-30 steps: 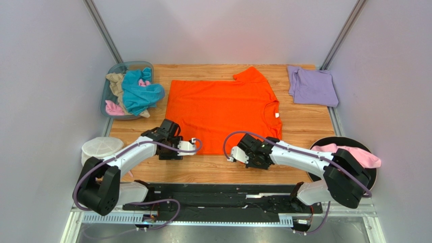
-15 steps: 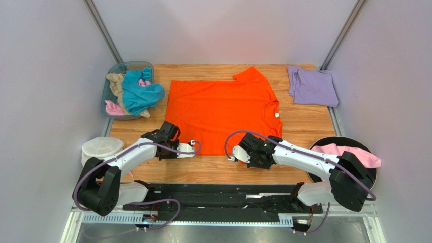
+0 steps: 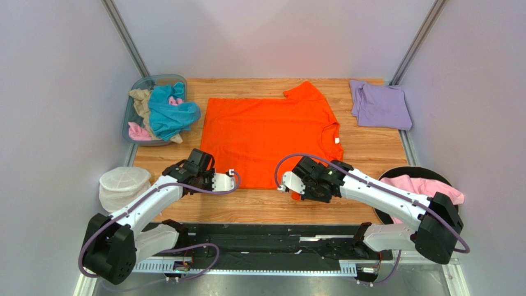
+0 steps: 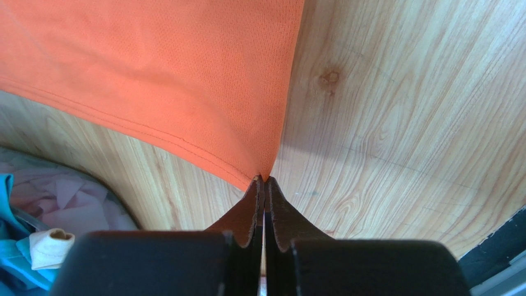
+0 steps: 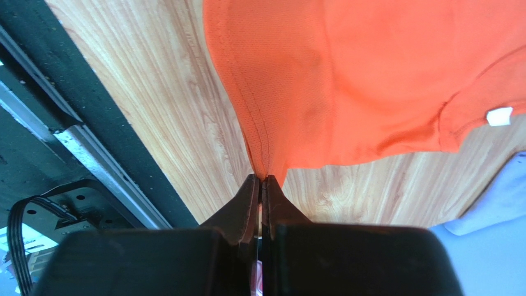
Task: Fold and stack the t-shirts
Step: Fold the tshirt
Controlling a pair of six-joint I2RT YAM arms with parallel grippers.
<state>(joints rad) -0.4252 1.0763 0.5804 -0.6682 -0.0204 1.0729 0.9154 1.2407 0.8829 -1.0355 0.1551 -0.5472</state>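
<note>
The left tool (image 4: pixel 264 180) and the right tool (image 5: pixel 260 177) each pinch a near corner of the orange t-shirt (image 3: pixel 265 132) on the desk (image 3: pixel 370 154).

The left arm (image 3: pixel 145 200) and the right arm (image 3: pixel 383 191) share one build: white tube-like links between blocky black joint housings, with a purple cable (image 3: pixel 279 164) looping along each. Their black bases meet a black rail (image 3: pixel 265 239) at 6 o'clock. The left gripper (image 4: pixel 264 180) and right gripper (image 5: pixel 262 179) have dark wedge-shaped fingers, seemingly brown-faced inside.
</note>
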